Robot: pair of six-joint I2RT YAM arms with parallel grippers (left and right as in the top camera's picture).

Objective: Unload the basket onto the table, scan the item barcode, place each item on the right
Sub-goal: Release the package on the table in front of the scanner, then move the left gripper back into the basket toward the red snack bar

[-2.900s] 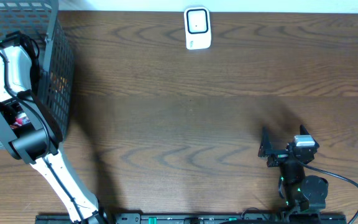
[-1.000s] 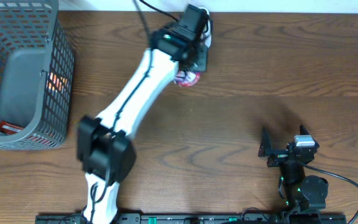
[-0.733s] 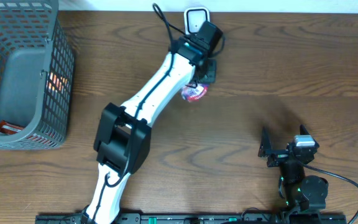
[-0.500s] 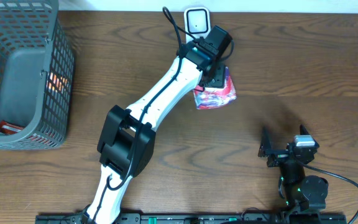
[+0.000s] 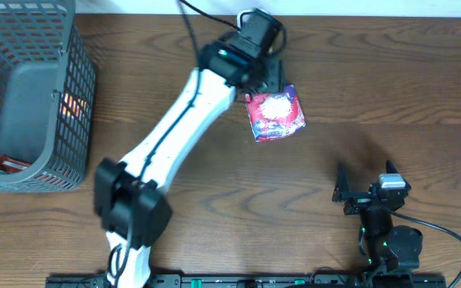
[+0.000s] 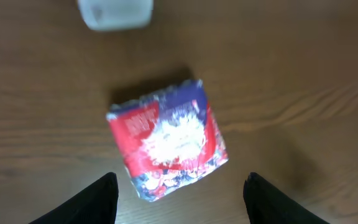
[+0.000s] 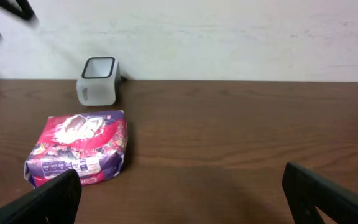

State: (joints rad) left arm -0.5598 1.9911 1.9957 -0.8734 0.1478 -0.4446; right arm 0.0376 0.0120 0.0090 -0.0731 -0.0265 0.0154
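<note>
Snack packet [image 5: 275,114] lies flat on the table [image 5: 390,80] just in front of the scanner [image 7: 98,81] and a little to its right, printed face up, with nothing holding it. Far to the left of the scanner stands the basket [image 5: 78,88], which is no concern. My left gripper [image 6: 182,202] hovers over the packet close by the scanner, fingers spread wide and empty. My right gripper [image 7: 182,199], well in front of the scanner and off to its right, is spread wide too and idle. I cannot tell where the barcode sits. If it faces down or away from the scanner's window, I judge nothing will read. If I pick the packet up, the glossy wrap may slip or crumple, and my left wrist could nudge the scanner.
</note>
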